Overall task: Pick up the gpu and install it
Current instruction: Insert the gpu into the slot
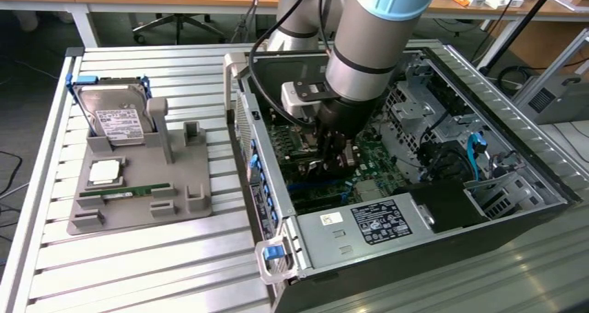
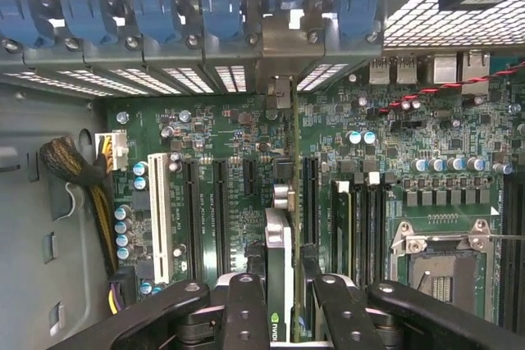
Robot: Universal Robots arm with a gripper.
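Wrist view: the gpu (image 2: 279,284), held edge-on, stands upright over the green motherboard (image 2: 394,137) amid the long black expansion slots, its silver bracket end (image 2: 279,92) toward the case's rear slot covers at 12 o'clock. The tool (image 2: 279,317) grips the card between its black fingers (image 2: 246,309). In the exterior view, the tool (image 1: 333,163) reaches down into the open computer case (image 1: 515,120); a grey parts holder (image 1: 138,189) with a hard drive (image 1: 115,116) sits on the slatted counter (image 1: 138,271) at 9 o'clock of the case.
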